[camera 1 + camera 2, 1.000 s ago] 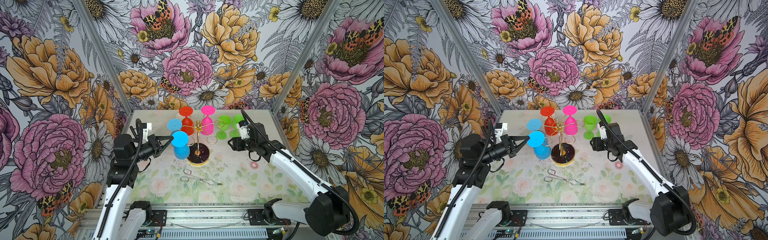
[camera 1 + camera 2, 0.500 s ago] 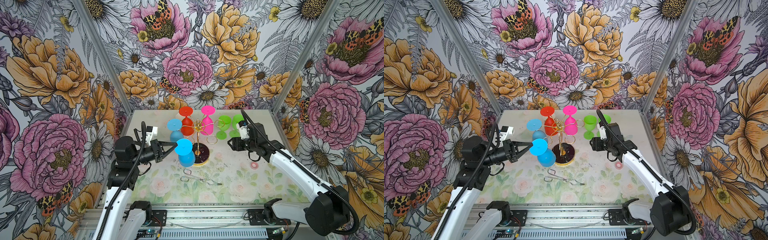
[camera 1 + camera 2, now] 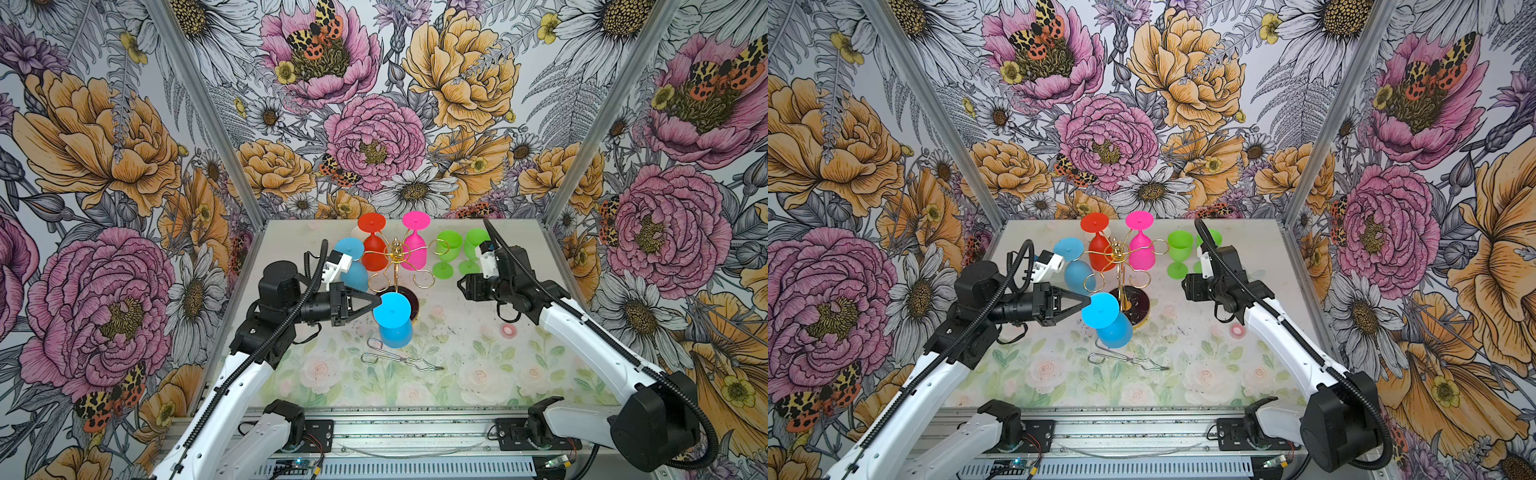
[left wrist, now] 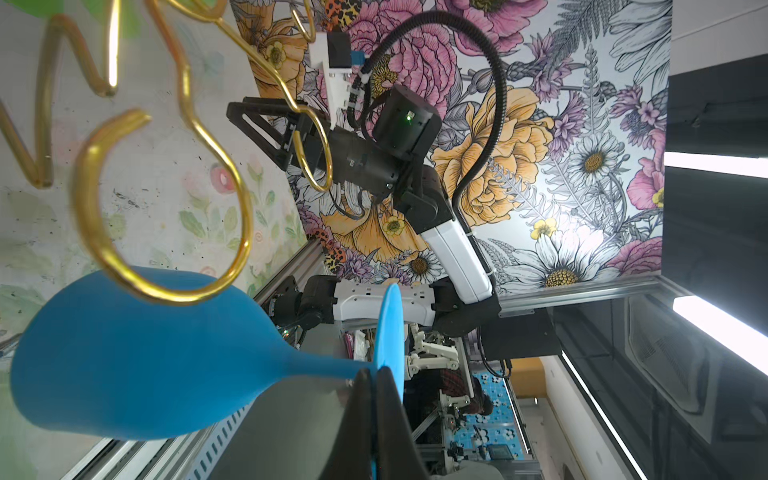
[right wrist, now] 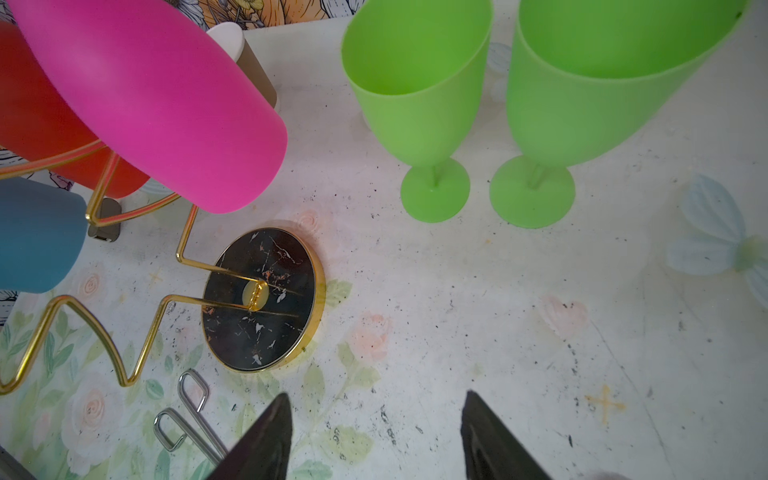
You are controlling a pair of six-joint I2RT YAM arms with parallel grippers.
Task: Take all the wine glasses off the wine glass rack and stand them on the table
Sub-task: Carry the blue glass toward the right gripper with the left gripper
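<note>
Removal looks done — left gripper (image 3: 378,302) clamped on stem of blue plastic wine glass (image 3: 394,328), clear of gold wire rack (image 3: 395,252) just beyond its tips. Right gripper (image 5: 374,432) apart — set-down remains.

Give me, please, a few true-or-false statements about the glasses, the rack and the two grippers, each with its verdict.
1. The left gripper is shut on the stem of a blue wine glass. True.
2. That glass is held bowl up. False: its foot is up and its bowl points down.
3. The right gripper holds a green glass. False: it is open and empty, and both green glasses stand upright on the table.
4. Three glasses hang on the wine glass rack: a second blue glass, a red glass and a pink glass. True.
5. The steel tongs hang from a rack loop. False: they lie on the table in front of the rack.
</note>
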